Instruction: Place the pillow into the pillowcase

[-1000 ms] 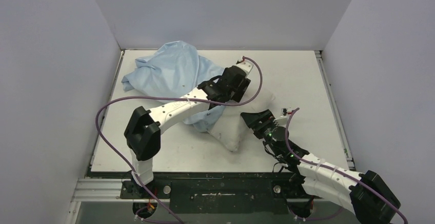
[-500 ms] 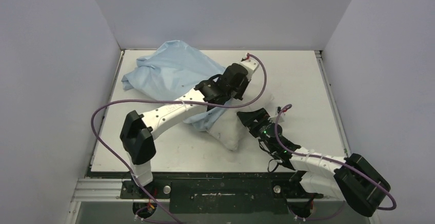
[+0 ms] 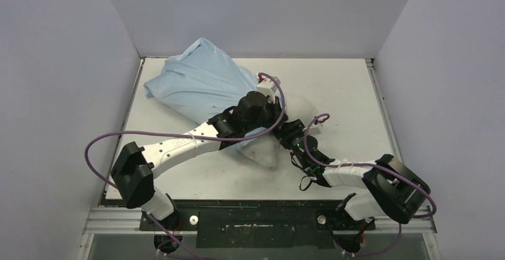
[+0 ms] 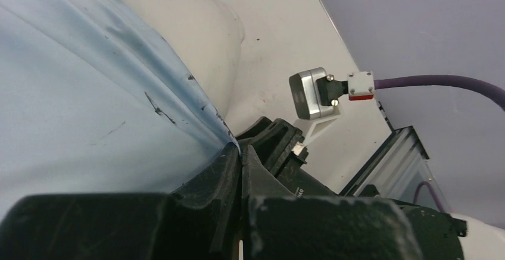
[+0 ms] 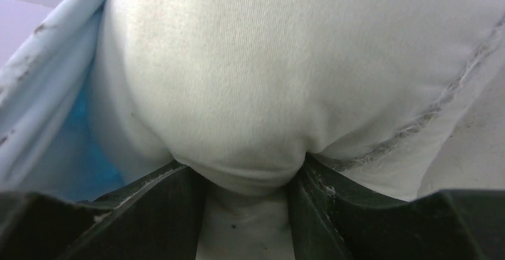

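I find the pillow [image 5: 250, 87] partly sleeved: far end inside the pillowcase [image 3: 199, 84], near end bare (much left to cover), left gripper [image 4: 239, 154] pinching the hem over it, right gripper [image 5: 250, 191] squeezing its bare end.

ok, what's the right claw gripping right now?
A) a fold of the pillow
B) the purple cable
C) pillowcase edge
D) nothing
A: in the right wrist view a bulge of off-white pillow is squeezed between the fingers of the right claw. The blue pillowcase sits partway over the pillow, its edge pinched in the left claw.
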Tool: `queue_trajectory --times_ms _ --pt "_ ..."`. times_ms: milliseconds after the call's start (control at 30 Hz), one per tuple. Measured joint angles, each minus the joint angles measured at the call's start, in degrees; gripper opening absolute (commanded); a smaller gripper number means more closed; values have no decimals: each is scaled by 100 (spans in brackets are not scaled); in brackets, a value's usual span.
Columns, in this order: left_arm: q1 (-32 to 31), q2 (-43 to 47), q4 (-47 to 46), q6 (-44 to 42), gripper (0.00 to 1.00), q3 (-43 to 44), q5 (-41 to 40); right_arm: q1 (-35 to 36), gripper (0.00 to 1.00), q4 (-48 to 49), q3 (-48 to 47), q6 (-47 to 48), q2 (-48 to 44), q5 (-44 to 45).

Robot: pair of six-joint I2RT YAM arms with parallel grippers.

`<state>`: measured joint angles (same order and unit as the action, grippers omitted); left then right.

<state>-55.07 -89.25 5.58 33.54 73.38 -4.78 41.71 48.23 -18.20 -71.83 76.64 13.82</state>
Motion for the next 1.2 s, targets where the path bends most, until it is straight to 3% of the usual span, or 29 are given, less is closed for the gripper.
queue_trajectory --times_ms 267,467,600,700,833,933,1067,1200 --pt "9 -68 -424 341 2 -188 173 -28 47 719 -127 -122 763 337" --pt "448 -90 173 -72 47 116 433 -597 70 651 -431 -131 896 -160" --pt "632 398 916 -402 58 120 354 -1014 80 122 -560 162 557 -444" --pt "817 977 1305 -529 60 4 240 -1025 87 -577 -599 597 59 -778" --pt "1040 1985 1565 -433 61 -739 26 -1023 92 -2079 -984 1320 -688 -1226" --pt "1115 2726 1534 -155 62 -1818 -2 -1025 93 -2942 -1231 1670 -1123 -1541" --pt "1370 3064 1333 175 67 -3080 72 -1023 94 -3829 -1237 1897 -1600 -1904" --pt "1853 3084 511 501 78 -4177 498 -1023 94 -4328 -1152 1956 -1945 -2205"
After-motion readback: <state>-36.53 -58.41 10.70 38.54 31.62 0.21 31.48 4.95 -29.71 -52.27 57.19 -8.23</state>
